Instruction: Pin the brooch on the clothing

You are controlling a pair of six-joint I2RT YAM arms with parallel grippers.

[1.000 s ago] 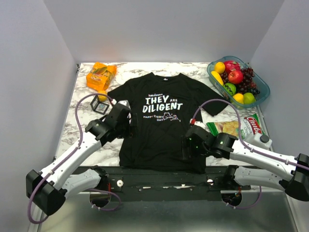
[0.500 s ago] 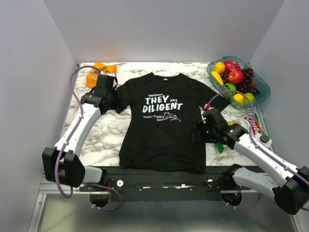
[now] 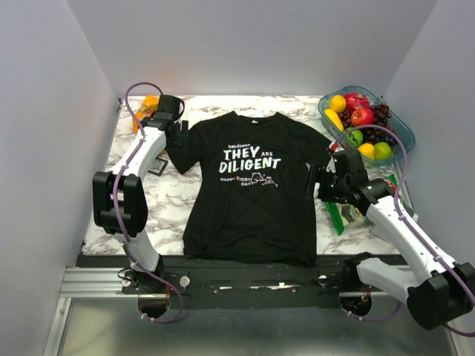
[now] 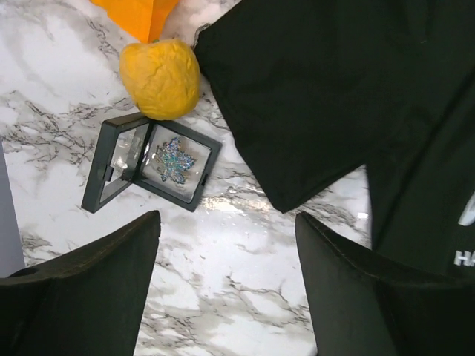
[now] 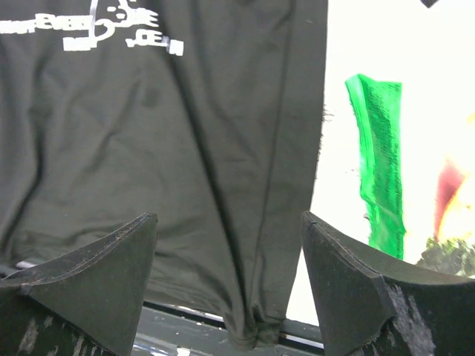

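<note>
Step in hand: reach for the brooch, nothing pinned yet. The left gripper (image 4: pixel 226 222) hovers over the far-left corner of the marble table (image 4: pixel 245 289), jaws spread wide and empty. The brooch (image 4: pixel 172 161), a small glittery leaf shape, lies inside an open black display case (image 4: pixel 204 182) directly ahead of the fingertips in the left wrist view. The case sits on bare marble, apart from the shirt's sleeve (image 4: pixel 312 96) and just beside a yellow-orange ball (image 4: pixel 159 78). An orange packet (image 4: pixel 137 15) is beyond the ball.

The black T-shirt (image 3: pixel 249 193) lies flat, print up, mid-table. The right gripper (image 5: pixel 230 222) hangs over its right-hand side seam near the hem, jaws also wide apart, gripping nothing. A green snack bag (image 5: pixel 378 170) lies just off the shirt edge there.

Next move, as a judgement: the left arm has to come down over the case and pinch the brooch itself, not the frame. The brooch is small and recessed, so the jaws need to narrow a lot and line up across it. There is a risk of dragging or tipping the light case, or nudging the ball. Whether the brooch is loose in the case cannot be told. The right arm looks placed to hold the fabric down for pinning
</note>
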